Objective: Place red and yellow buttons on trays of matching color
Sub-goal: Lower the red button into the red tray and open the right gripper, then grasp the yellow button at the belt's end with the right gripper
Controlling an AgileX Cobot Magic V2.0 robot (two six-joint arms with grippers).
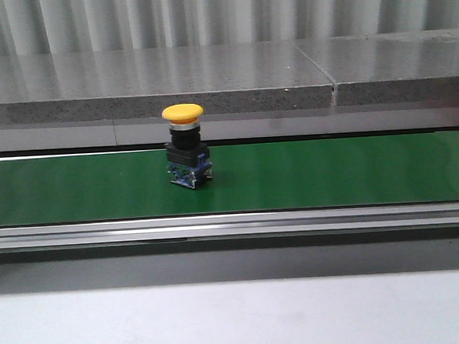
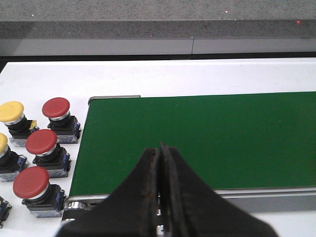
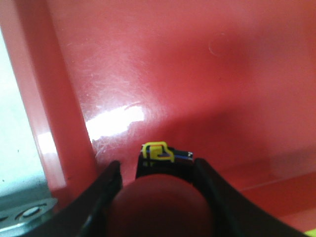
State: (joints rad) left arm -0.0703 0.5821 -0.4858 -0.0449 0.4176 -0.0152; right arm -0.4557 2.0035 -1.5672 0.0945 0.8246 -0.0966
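Observation:
My right gripper [image 3: 158,168] is shut on a red button [image 3: 160,207], its dark red cap between the fingers and its black base with a yellow clip pointing down at the red tray [image 3: 197,74] just below. A yellow button [image 1: 185,155] stands upright on the green conveyor belt [image 1: 330,174], left of centre in the front view. My left gripper [image 2: 157,149] is shut and empty over the near end of the belt [image 2: 197,138]. Neither gripper shows in the front view.
Beside the belt's end, on the white table [image 2: 148,76], stand three red buttons [image 2: 42,143] and two yellow buttons [image 2: 12,112]. A grey stone ledge [image 1: 209,80] runs behind the belt. A yellow sliver [image 3: 308,232] shows past the red tray's rim.

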